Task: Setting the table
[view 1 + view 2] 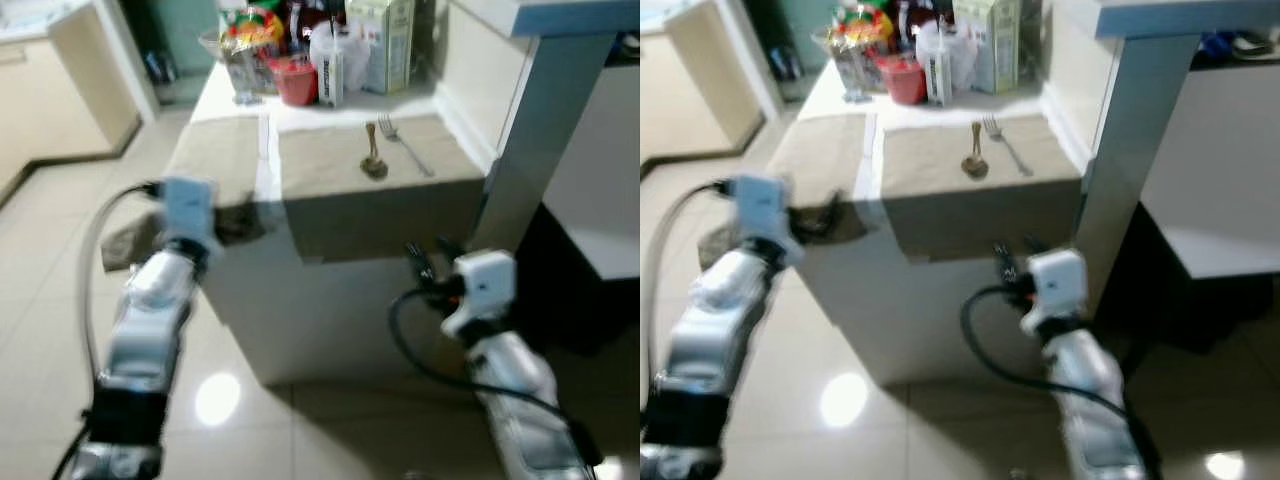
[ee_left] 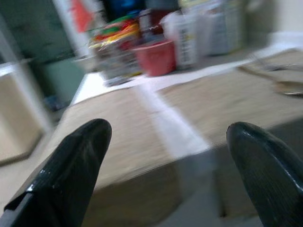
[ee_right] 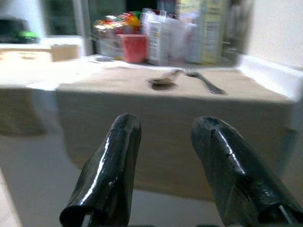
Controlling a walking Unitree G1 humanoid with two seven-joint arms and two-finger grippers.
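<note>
Spoon [image 1: 373, 163] and fork [image 1: 404, 146] on right mat [image 1: 375, 175], long axes running near-far. Right gripper [image 3: 165, 161] below near table edge, nearer arm, fingers moderately apart, empty. Left gripper [image 2: 165, 175] at left mat [image 1: 215, 150], fingers wide, empty.

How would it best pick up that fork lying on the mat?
Probably by the handle's near end. The fork lies flat on the right placemat, tines away, beside the spoon. The right gripper, open, could come from above.

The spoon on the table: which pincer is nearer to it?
Right. The right pincer hangs below the table edge, in front of the spoon. The left pincer is at the other placemat, farther aside.
</note>
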